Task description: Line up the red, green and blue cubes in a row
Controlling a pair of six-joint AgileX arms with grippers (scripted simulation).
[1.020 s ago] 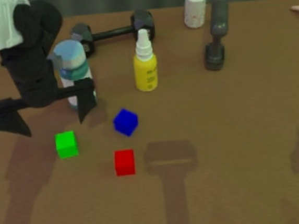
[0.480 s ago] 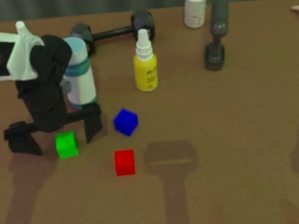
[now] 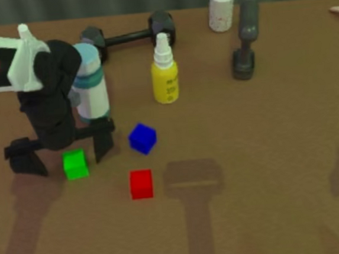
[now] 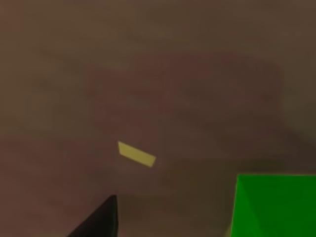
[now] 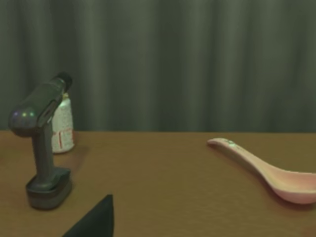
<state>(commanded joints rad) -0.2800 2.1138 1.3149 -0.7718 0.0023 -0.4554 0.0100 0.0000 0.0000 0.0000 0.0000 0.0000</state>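
Observation:
The green cube [image 3: 76,163] sits at the left of the table between the two spread fingers of my left gripper [image 3: 64,150], which is open and low around it. In the left wrist view the green cube [image 4: 276,206] fills a corner, apart from the one dark fingertip [image 4: 102,221] that shows. The blue cube [image 3: 142,138] lies to the right of the green one. In front of the blue cube is the red cube [image 3: 141,183]. My right arm is parked outside the top view; its wrist view shows one fingertip [image 5: 101,219] far off centre above bare table, open.
A white and teal bottle [image 3: 92,86] stands right behind the left gripper. Farther back are a dumbbell [image 3: 129,36], a yellow spray bottle [image 3: 165,74], a white jar [image 3: 221,8] and a dark drill [image 3: 245,37]. A pink spoon [image 5: 266,170] lies at the far right edge.
My left gripper has come down and towards the green cube, so its fingers now stand on either side of it. In the last half second it has barely moved. The cubes have not moved.

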